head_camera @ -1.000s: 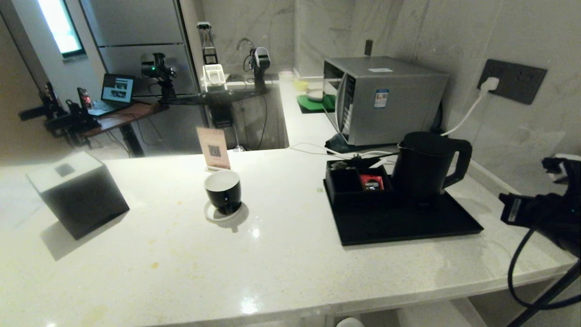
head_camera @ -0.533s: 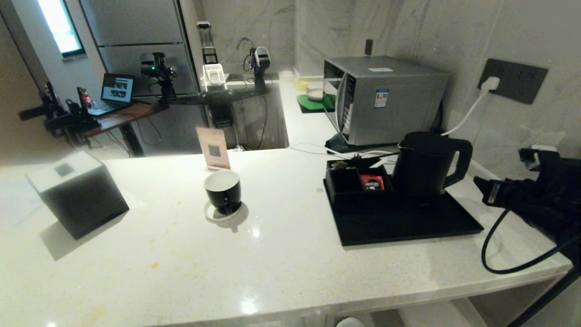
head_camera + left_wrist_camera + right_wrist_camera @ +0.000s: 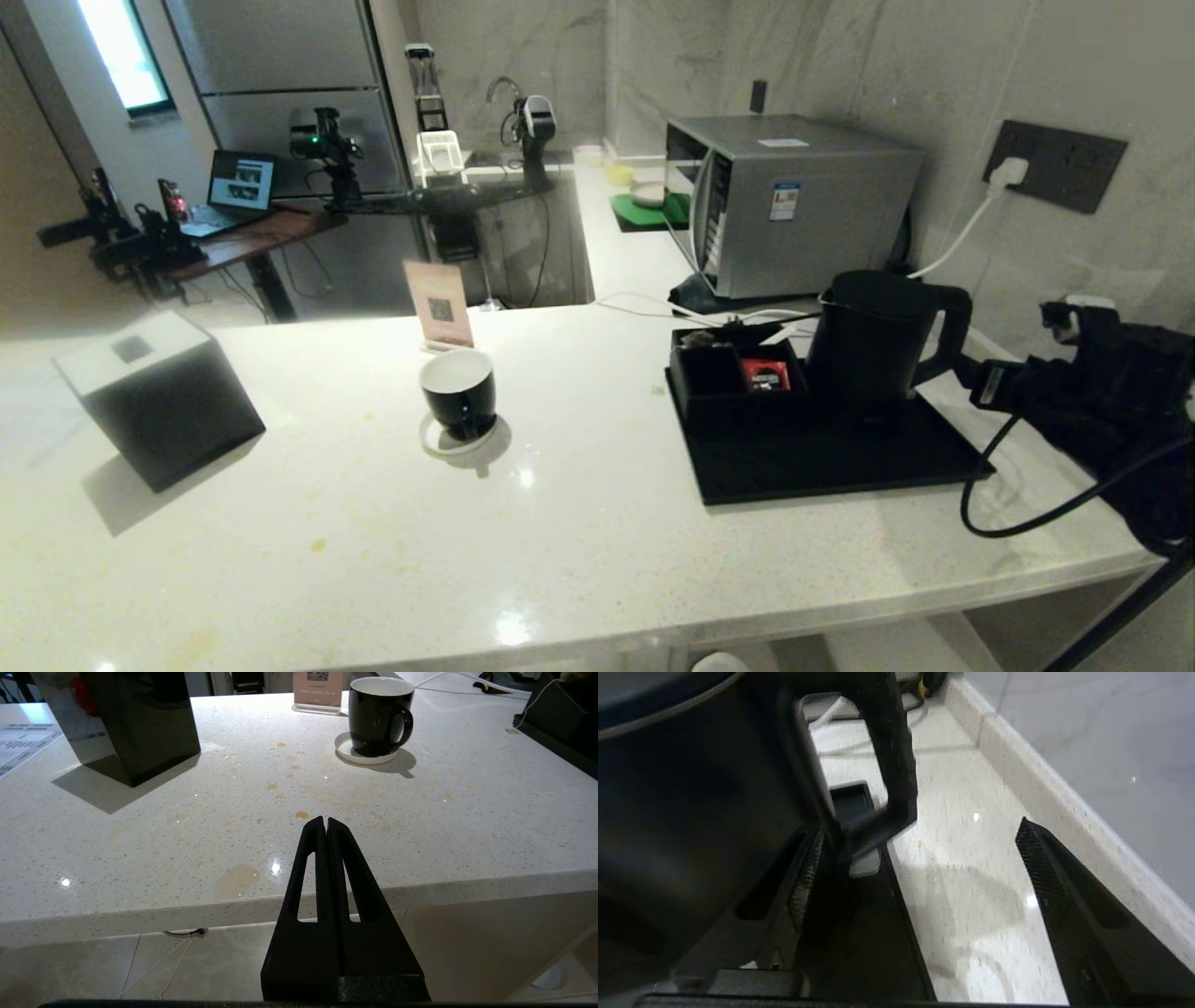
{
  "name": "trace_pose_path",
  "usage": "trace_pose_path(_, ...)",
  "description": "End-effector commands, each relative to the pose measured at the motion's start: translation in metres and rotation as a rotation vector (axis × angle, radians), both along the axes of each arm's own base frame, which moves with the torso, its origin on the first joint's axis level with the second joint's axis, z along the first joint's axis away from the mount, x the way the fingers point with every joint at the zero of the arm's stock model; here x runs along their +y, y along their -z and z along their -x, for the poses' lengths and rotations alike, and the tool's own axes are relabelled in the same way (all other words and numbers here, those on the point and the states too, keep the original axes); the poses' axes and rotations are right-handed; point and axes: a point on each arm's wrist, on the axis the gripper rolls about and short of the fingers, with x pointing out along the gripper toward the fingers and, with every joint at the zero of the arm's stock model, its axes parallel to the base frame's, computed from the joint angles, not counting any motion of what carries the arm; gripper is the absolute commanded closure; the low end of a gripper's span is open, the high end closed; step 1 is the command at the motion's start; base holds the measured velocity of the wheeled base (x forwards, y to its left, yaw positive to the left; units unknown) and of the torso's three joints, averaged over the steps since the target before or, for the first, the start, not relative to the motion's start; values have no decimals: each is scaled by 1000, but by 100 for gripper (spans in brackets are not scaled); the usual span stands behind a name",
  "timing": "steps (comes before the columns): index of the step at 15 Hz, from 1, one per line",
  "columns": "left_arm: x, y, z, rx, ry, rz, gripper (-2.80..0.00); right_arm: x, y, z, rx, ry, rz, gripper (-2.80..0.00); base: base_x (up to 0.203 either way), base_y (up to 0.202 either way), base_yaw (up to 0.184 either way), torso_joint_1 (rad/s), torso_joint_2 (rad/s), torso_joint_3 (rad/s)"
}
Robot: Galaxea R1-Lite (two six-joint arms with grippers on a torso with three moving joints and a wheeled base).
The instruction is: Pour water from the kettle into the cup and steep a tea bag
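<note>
- The kettle (image 3: 873, 341) is found upright at the back right of a black tray (image 3: 840, 457) on the worktop (image 3: 560, 560), its handle (image 3: 948, 331) turned to the robot's right.
- The cup (image 3: 458, 393) is seen on a white coaster (image 3: 439, 441), well apart from the kettle to its left; its white inside looks empty, though no water can be confirmed either way.
- A tea bag cannot be made out; a red packet (image 3: 766, 375) lies in the black box (image 3: 733, 378) just beside the kettle.
- The right gripper (image 3: 920, 868) is positioned at the handle with fingers (image 3: 1041, 872) spread wide; one finger is seen still short of the handle, on the near side of the kettle, the other outside. Nothing is held.
- The left gripper (image 3: 325, 823) is parked off the worktop's near edge, fingers pressed together and empty.
- Step judged: approach to the handle grasp; pouring not yet begun.
- Risk: an off-centre closure could let the kettle swing or slip when lifted.
- Risk: the inner finger, if driven against the body, could push the kettle across the tray.
- Risk: the white cable (image 3: 957, 238) runs close behind the kettle and could be snagged.
- Risk: the long carry to the cup could lead to spillage if the kettle is tilted early.
</note>
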Motion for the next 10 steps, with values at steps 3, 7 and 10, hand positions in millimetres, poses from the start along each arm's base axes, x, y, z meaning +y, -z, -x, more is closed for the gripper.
trace_pose_path(3, 0, 0, 0, 1, 0, 0, 0, -2, 10, -17, -23, 1, 8, -280, 0, 0, 0, 0, 0, 0)
trace_pose_path(7, 0, 0, 0, 1, 0, 0, 0, -7, 8, -38, -52, 7, 51, -280, 0, 0, 0, 0, 0, 0)
trace_pose_path(10, 0, 0, 0, 1, 0, 0, 0, -11, 10, -53, -67, 12, 75, -280, 0, 0, 0, 0, 0, 0)
